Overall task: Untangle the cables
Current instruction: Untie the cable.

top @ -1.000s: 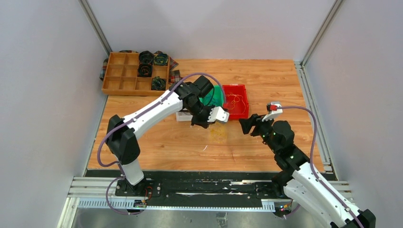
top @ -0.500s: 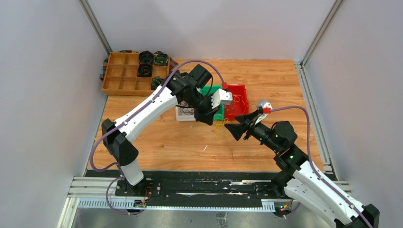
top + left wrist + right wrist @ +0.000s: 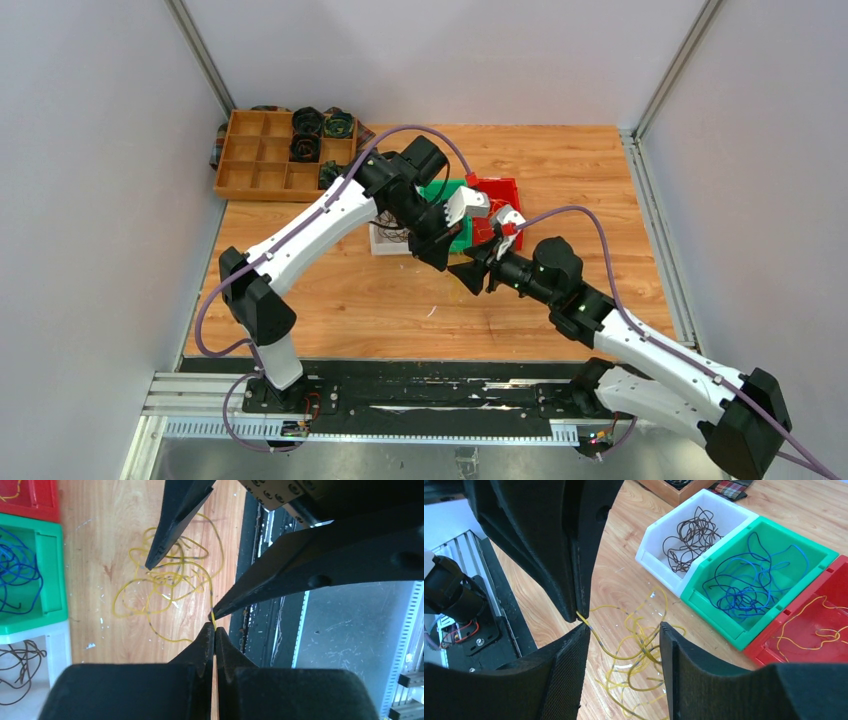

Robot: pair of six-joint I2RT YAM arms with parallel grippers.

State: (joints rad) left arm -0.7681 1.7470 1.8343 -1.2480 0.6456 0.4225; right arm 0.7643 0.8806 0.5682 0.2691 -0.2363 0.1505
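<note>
A tangle of yellow-orange cables [image 3: 640,647] lies on the wooden table [image 3: 624,575], also seen from above in the left wrist view [image 3: 165,580]. My left gripper [image 3: 214,626] is shut on one yellow strand [image 3: 596,636] and holds it above the pile. My right gripper [image 3: 624,626] is open. Its fingers [image 3: 175,525] straddle that strand just below the left gripper [image 3: 578,611]. In the top view both grippers meet [image 3: 440,260] [image 3: 462,275] and hide most of the pile.
A white bin [image 3: 659,535] holds dark brown cables [image 3: 689,540], a green bin [image 3: 704,602] holds blue cables [image 3: 744,585], and a red bin [image 3: 774,650] holds yellow ones. A wooden compartment tray [image 3: 270,150] with dark coils stands at the back left. The black base rail [image 3: 420,390] runs along the near edge.
My right arm has swung left to the left gripper, and its jaws have narrowed a little. The left gripper rose earlier with the strand, then stayed nearly still.
</note>
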